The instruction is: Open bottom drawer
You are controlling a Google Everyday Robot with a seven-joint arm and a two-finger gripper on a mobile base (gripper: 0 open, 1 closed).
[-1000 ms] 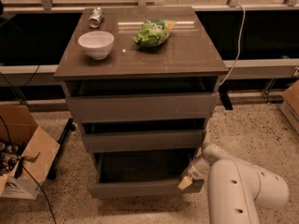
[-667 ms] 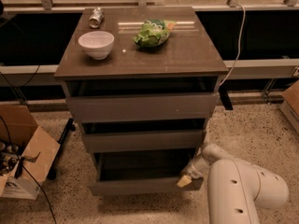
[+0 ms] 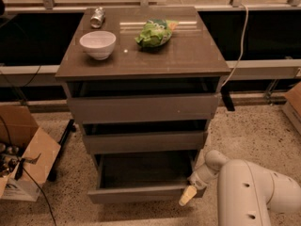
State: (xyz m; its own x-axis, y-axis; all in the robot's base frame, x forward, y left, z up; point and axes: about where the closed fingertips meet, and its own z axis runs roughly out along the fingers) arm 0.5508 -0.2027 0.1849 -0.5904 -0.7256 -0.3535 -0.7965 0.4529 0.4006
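The bottom drawer [image 3: 141, 193] is the lowest and narrowest of three grey-brown fronts in the cabinet. It stands pulled out, and its dark grey box interior shows from above. My gripper [image 3: 190, 192] is at the right end of the drawer's front panel, at the end of my white arm [image 3: 254, 192]. A pale yellow fingertip [image 3: 187, 197] shows just in front of the panel's right corner. The middle drawer [image 3: 143, 141] and the top drawer [image 3: 143, 108] are each slightly out.
On the cabinet top [image 3: 188, 55] stand a white bowl [image 3: 98, 44], a green chip bag [image 3: 154, 33] and a can [image 3: 97, 17]. A cardboard box [image 3: 23, 149] with clutter stands on the floor to the left. A cable [image 3: 237, 46] hangs at the right.
The bottom drawer has come a little further out towards me, and my gripper moved with its right front corner.
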